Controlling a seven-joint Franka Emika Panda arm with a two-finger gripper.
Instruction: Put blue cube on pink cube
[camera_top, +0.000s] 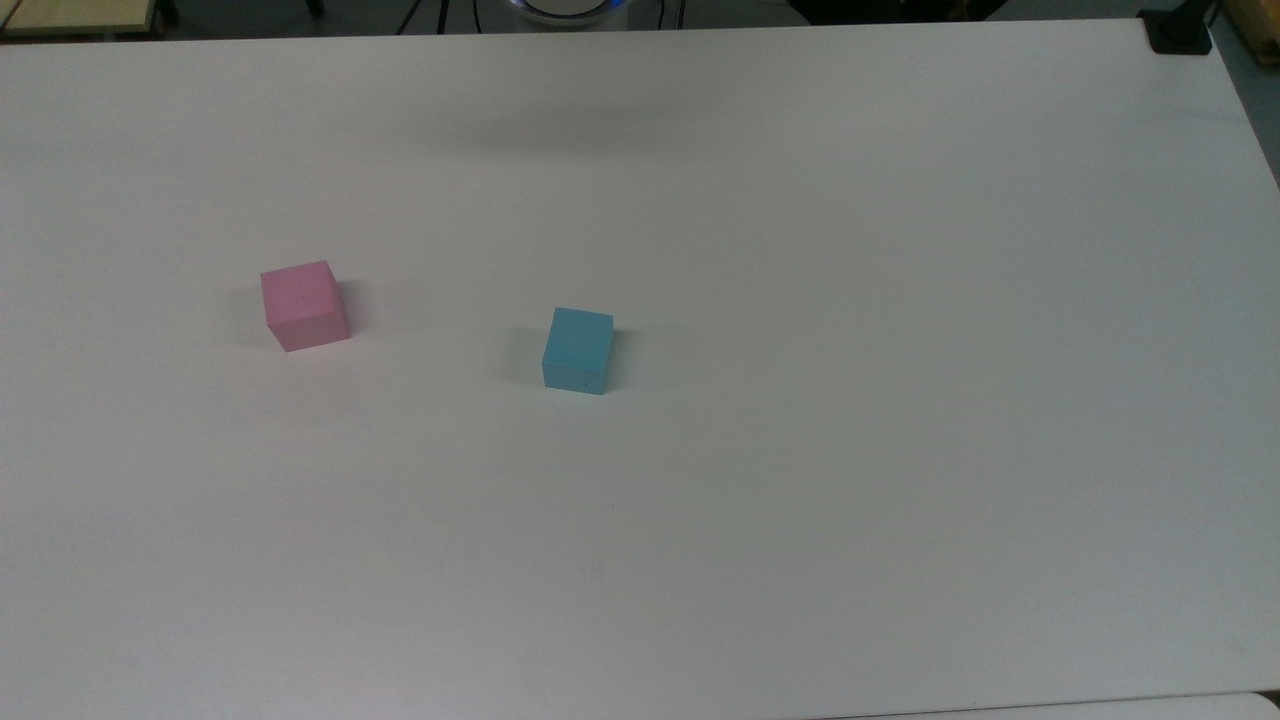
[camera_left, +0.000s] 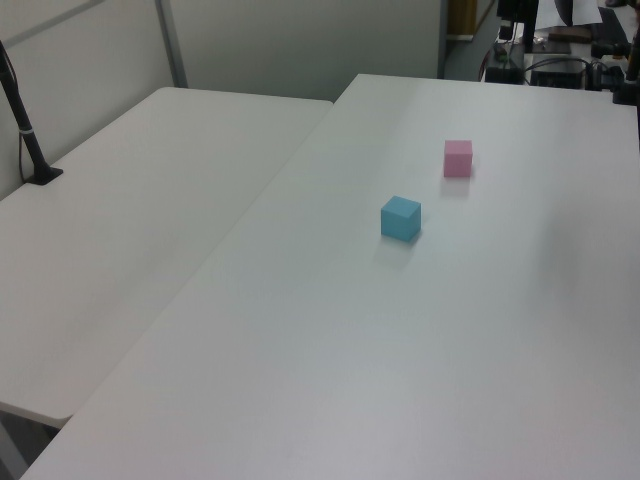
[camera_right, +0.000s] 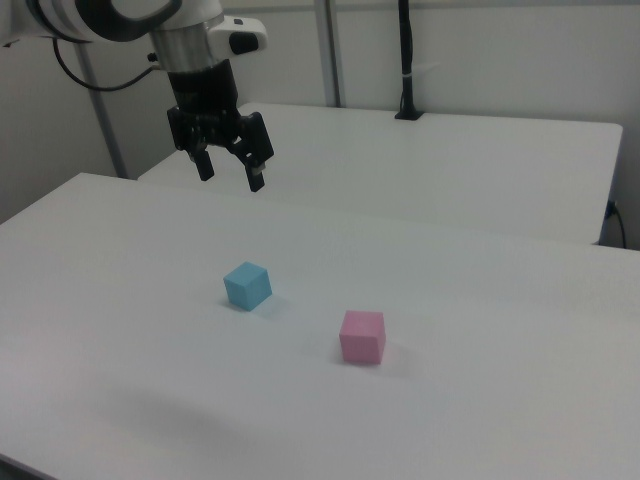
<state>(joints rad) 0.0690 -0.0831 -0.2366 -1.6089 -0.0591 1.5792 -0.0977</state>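
White tabletop fills the foreground of the right view, a plain matte surface carrying two small cubes. Nearest the camera in the right view sits the pink cube, flat on the table with plain faces. Farther back and toward the right view's left rests the blue cube, also flat on the table, turned slightly so one corner faces the camera; the two cubes stand well apart, not touching. In the top view, the pink cube lies toward the top view's left and the blue cube near the centre. In the left view, the blue cube is the nearer and the pink cube lies beyond it. Behind and above the blue cube in the right view, the gripper hangs in the air on the white arm, fingers pointing down, spread wide and holding nothing. Beyond it stand a second white table, a black post and pale wall panels.
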